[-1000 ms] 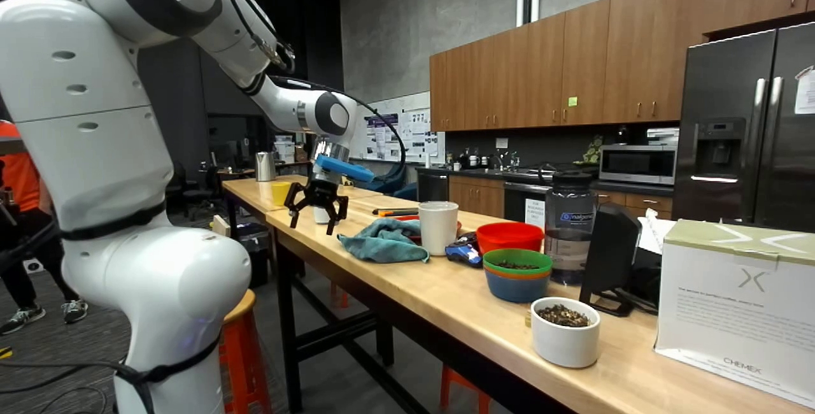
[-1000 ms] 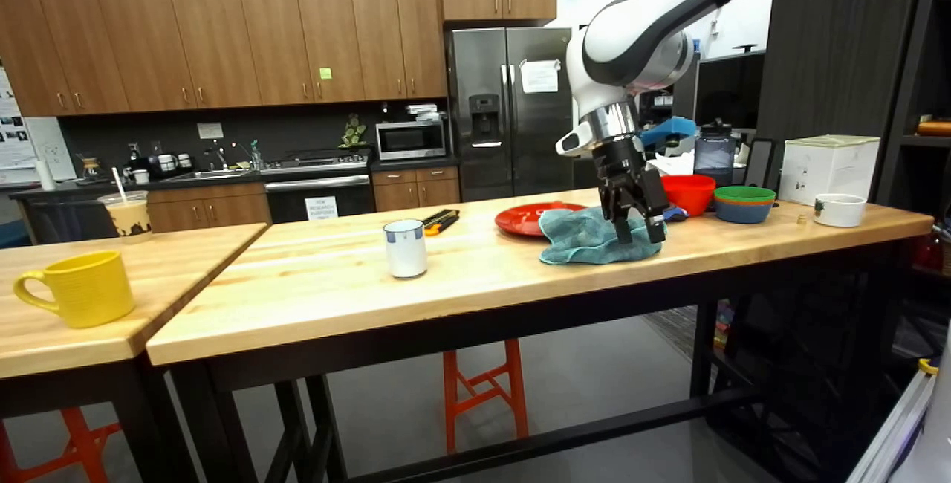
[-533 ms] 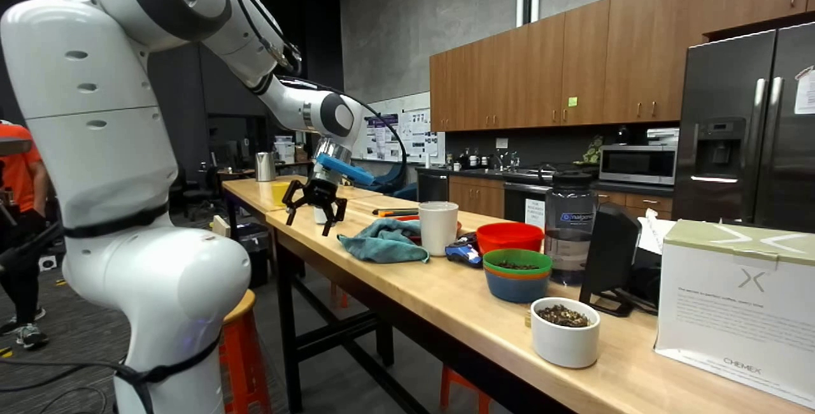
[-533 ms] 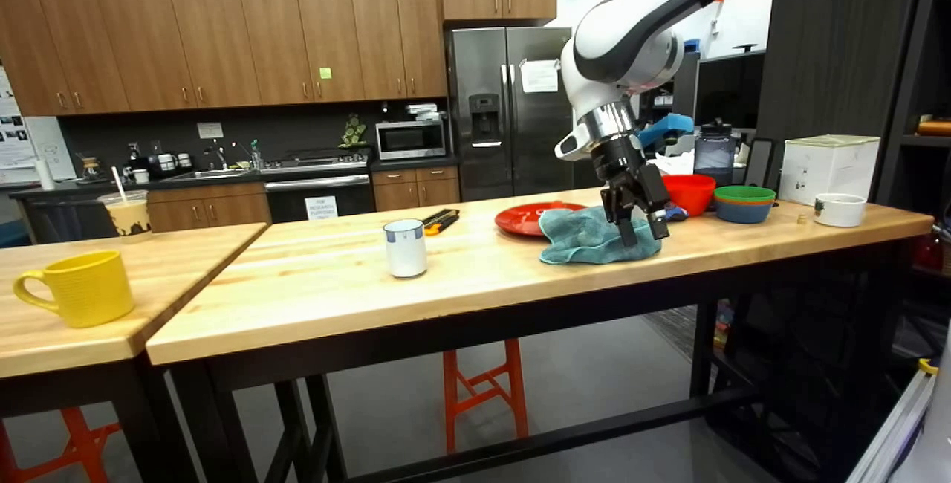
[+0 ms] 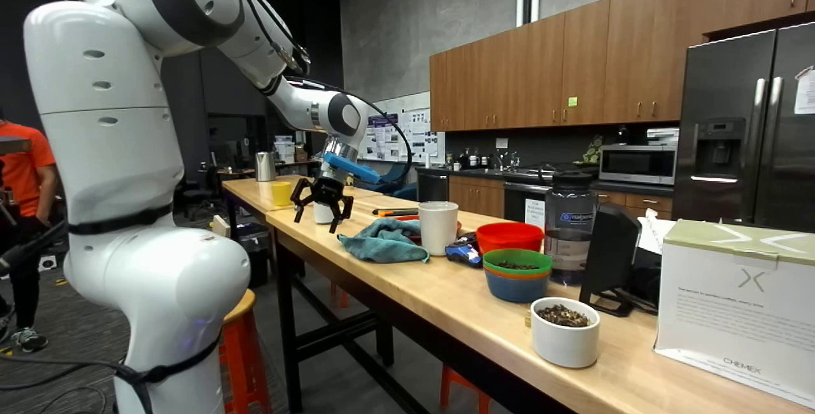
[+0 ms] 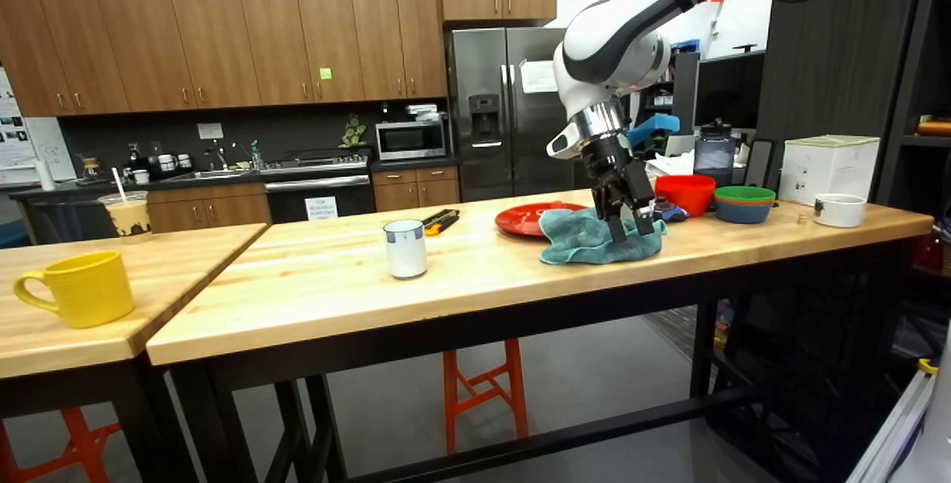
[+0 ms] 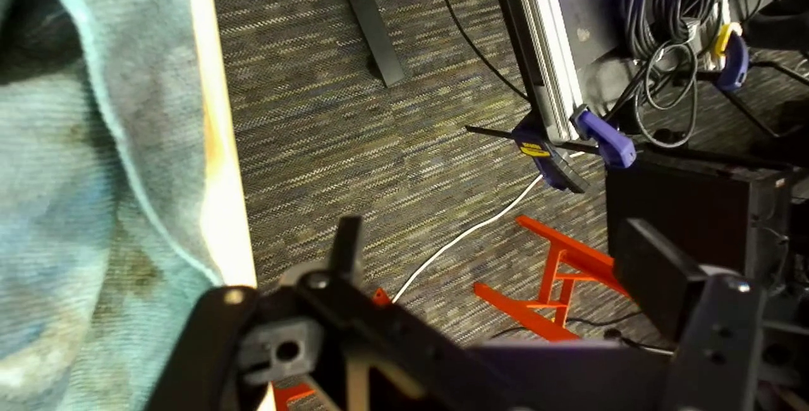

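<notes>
Wooden tabletop [image 6: 319, 282] — brown cabinets [image 6: 256, 37], steel fridge [image 6: 479, 160] beyond — gripper [image 5: 316, 224] spread wide near cloth [image 5: 385, 242].

Teal cloth [image 5: 385, 243] on wooden table [image 6: 319, 275]

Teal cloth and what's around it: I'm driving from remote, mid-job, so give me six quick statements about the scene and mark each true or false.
1. The fingers stand open. True.
2. The red plate lies close to the teal cloth. True.
3. The teal cloth is gripped. False: it lies on the table, and nothing is held between the fingers.
4. The blue bowl is uppermost in the bowl stack. False: the green bowl is uppermost.
5. The white bowl holds dark and brown bits. True.
6. The white bowl is nested in that stack. False: it stands by itself on the table.
</notes>
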Controlling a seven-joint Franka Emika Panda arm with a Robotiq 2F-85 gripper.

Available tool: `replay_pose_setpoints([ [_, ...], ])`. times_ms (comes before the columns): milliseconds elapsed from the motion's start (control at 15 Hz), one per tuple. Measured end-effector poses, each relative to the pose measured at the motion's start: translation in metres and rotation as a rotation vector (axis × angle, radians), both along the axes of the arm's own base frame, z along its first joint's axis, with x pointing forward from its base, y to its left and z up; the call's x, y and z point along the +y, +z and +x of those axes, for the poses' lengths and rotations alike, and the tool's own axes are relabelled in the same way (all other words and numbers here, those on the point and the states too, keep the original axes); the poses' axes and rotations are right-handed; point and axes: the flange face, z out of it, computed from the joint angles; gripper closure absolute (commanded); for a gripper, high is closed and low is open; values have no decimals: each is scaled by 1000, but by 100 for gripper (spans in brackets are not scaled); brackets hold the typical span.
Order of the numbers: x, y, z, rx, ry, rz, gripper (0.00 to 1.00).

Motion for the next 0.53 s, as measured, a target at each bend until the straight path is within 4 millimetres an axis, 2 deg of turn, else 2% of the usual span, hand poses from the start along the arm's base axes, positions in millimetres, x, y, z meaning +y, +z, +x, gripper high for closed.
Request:
replay_pose_setpoints([
  [533, 1, 0, 10, -3, -2, 1, 0],
])
